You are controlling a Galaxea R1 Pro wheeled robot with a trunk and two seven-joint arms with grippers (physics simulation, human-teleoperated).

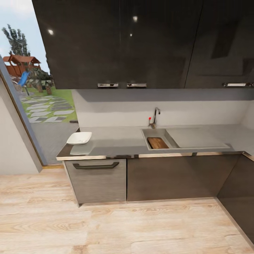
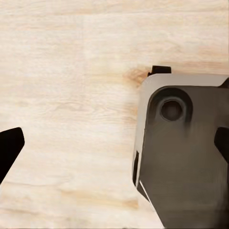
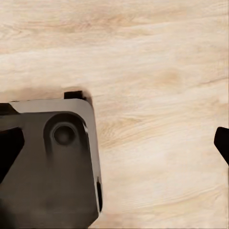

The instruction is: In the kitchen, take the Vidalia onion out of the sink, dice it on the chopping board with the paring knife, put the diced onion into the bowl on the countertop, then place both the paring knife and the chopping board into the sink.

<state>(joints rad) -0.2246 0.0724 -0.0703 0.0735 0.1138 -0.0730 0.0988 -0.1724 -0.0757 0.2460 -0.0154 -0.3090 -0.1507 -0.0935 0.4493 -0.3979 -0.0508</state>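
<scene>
Nearest you, both wrist cameras are looking straight down at the pale wood floor (image 2: 67,95), its grain running in long streaks with a few darker knots. A dark, rounded-corner part of the robot's base (image 2: 186,157) is sitting over the planks, matte black with a grey rim. The left pincer (image 2: 114,143) is standing wide, holding nothing, its black fingertips (image 2: 9,145) sitting at opposite frame edges; the right pincer (image 3: 114,143) is likewise spread wide and holding nothing.

Beyond the floor in the head view, dark brown lower cabinets (image 1: 176,176) are carrying the counter (image 1: 113,141), a matte grey slab with a thin shiny front edge. The white squarish bowl (image 1: 79,138) is resting near the counter's left end. The chopping board (image 1: 157,143), brown wood with rounded corners, is lying inside the sink (image 1: 160,133), beside the flat drainboard (image 1: 194,137). The chrome tap (image 1: 154,118) with its red knob is standing behind the basin. You cannot make out the knife or onion. Glossy black upper cabinets (image 1: 120,42) are hanging above.
</scene>
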